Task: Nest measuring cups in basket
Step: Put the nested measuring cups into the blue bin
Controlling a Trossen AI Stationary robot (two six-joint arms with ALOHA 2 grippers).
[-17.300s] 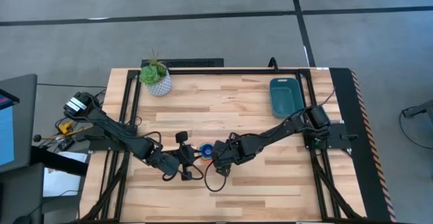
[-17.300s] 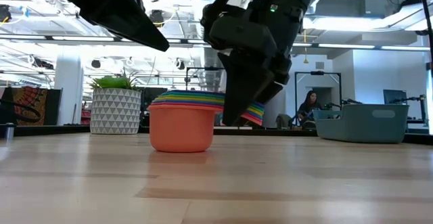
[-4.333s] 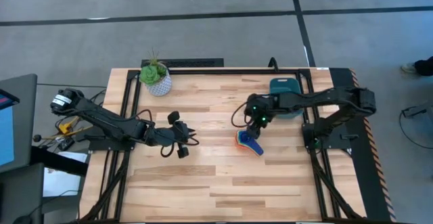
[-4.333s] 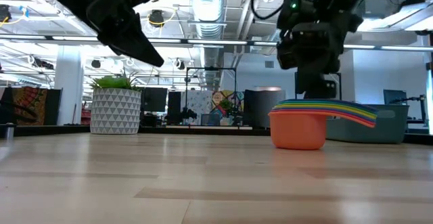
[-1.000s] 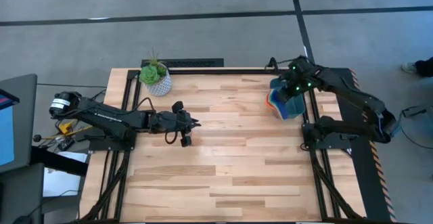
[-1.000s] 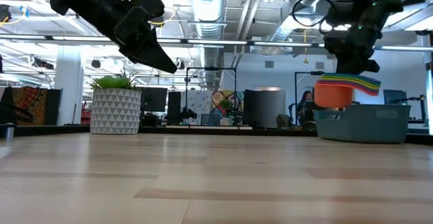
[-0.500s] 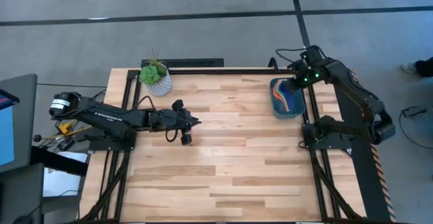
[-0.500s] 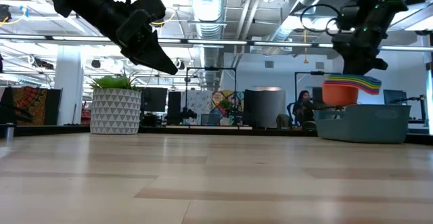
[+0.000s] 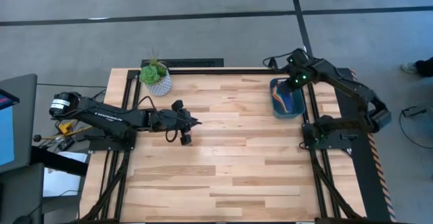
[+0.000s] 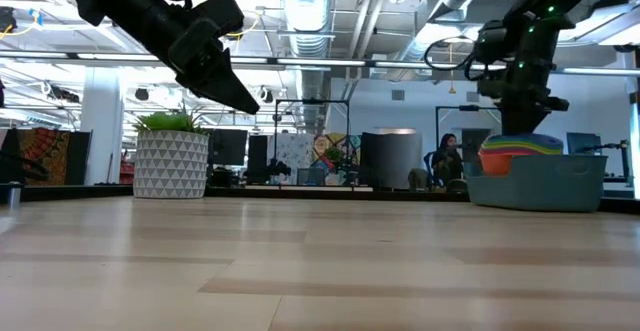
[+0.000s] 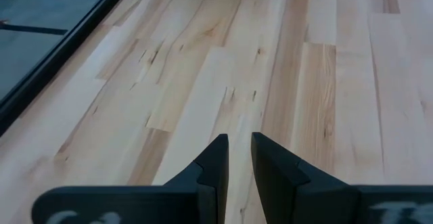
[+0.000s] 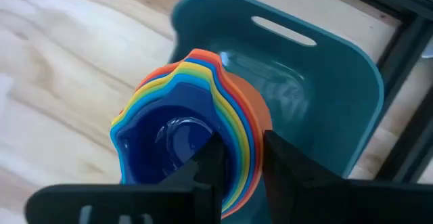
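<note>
Pale wooden table, plant pot at the far left corner. Stacked measuring cups lowered into the teal basket at the far right, gripped on the rims by the right gripper. Placing step, seemingly near done: next, letting go once seated, then lifting clear. Left gripper idle over mid-table, fingers nearly together on nothing.

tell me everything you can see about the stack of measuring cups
The measuring cups are plastic scoops nested into one stack, orange outermost, blue innermost, rims making rainbow bands. The stack sits inside the dark teal basket at the table's far right; in the low view its top rises above the basket wall. The right claw pinches the stack's rim edge between its fingers.
</note>
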